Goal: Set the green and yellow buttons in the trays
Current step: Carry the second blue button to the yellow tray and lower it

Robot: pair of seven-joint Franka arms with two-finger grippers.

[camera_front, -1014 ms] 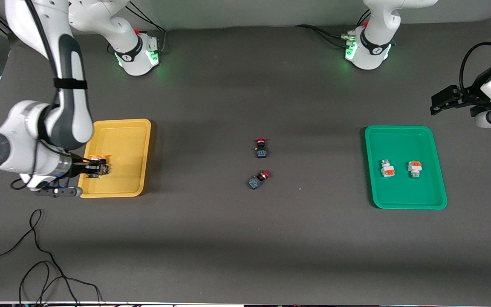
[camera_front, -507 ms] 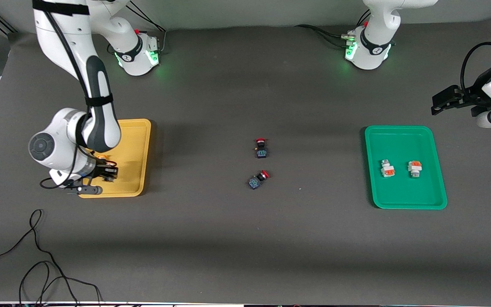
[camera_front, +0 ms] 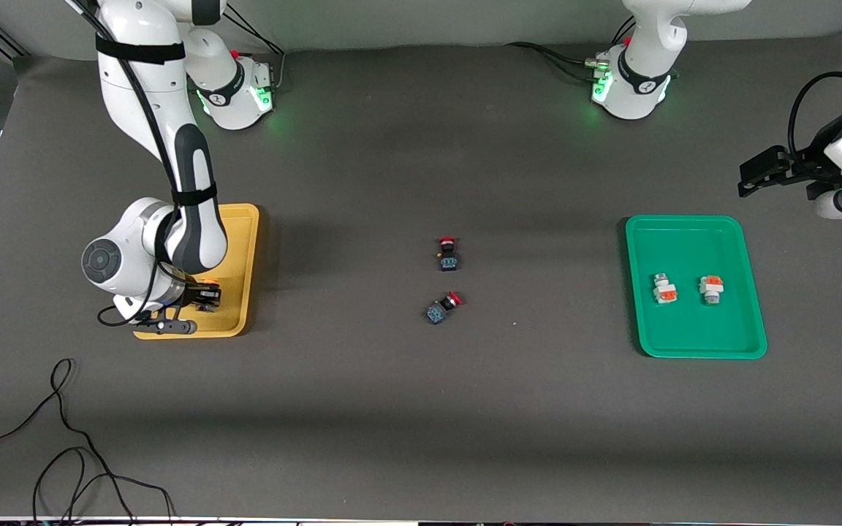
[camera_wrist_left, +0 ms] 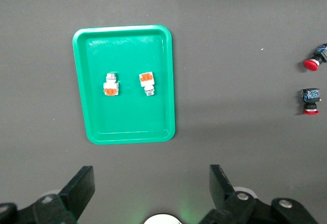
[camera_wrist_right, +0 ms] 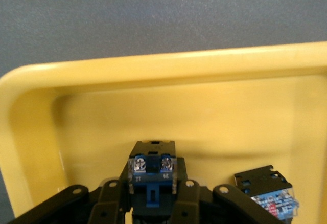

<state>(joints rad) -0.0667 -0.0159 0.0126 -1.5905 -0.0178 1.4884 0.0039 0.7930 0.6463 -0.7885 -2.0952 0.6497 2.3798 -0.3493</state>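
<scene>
My right gripper (camera_front: pixel 204 298) is low over the yellow tray (camera_front: pixel 237 241), toward the edge nearest the front camera. It is shut on a black yellow-capped button (camera_wrist_right: pixel 153 175) whose blue base points outward. A second button of this kind (camera_wrist_right: pixel 265 192) lies on the yellow tray (camera_wrist_right: pixel 153 63) floor beside it. Two white green-tipped buttons (camera_front: pixel 664 288) (camera_front: pixel 711 289) lie in the green tray (camera_front: pixel 684 241). The left wrist view shows the same buttons (camera_wrist_left: pixel 111 83) (camera_wrist_left: pixel 147 82) in that tray (camera_wrist_left: pixel 127 119). My left gripper (camera_front: pixel 757 174) waits open and empty off the left arm's end of the table, its jaws (camera_wrist_left: pixel 152 183) wide apart.
Two black buttons with red caps (camera_front: pixel 448 254) (camera_front: pixel 441 307) lie at the middle of the table, also seen at the edge of the left wrist view (camera_wrist_left: pixel 313 61) (camera_wrist_left: pixel 310 98). A loose black cable (camera_front: pixel 63 438) curls on the table near the front camera.
My right arm swung in, carrying the held button from the tray's outer rim to over its floor and a little nearer to the front camera. The left arm stayed still.
</scene>
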